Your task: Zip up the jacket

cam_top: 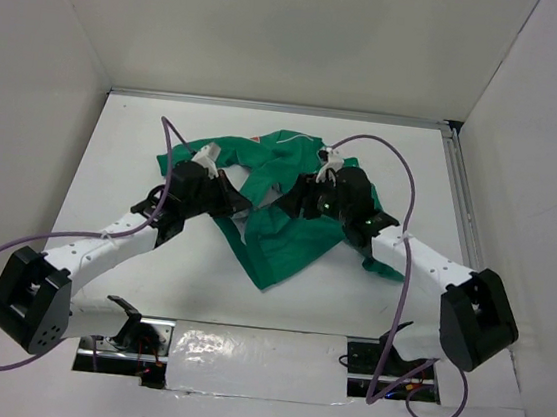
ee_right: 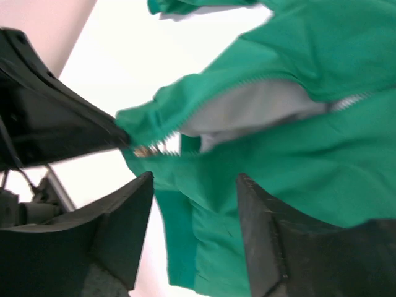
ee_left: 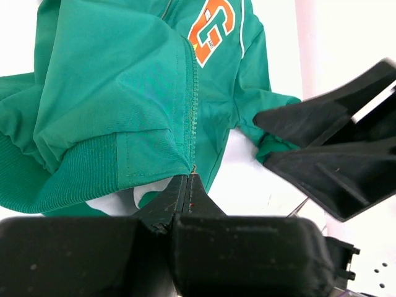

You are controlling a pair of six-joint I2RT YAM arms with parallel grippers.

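Note:
The green jacket (cam_top: pixel 286 235) lies crumpled on the white table between both arms. In the left wrist view the jacket (ee_left: pixel 111 93) shows its orange G patch (ee_left: pixel 213 28) and pale zipper (ee_left: pixel 193 105). My left gripper (ee_left: pixel 187 179) is shut on the jacket's bottom hem at the lower end of the zipper; it also shows in the top view (cam_top: pixel 231 201). My right gripper (ee_right: pixel 195 185) is open, its jaws wide apart over green fabric (ee_right: pixel 322 148) beside a small metal zipper slider (ee_right: pixel 143 151). It sits right of the left gripper (cam_top: pixel 299 203).
White walls enclose the table on three sides. A metal rail (cam_top: pixel 463 204) runs along the table's right edge. A foil-taped strip (cam_top: pixel 262 353) lies at the near edge between the arm bases. Purple cables (cam_top: pixel 406 193) loop above both arms.

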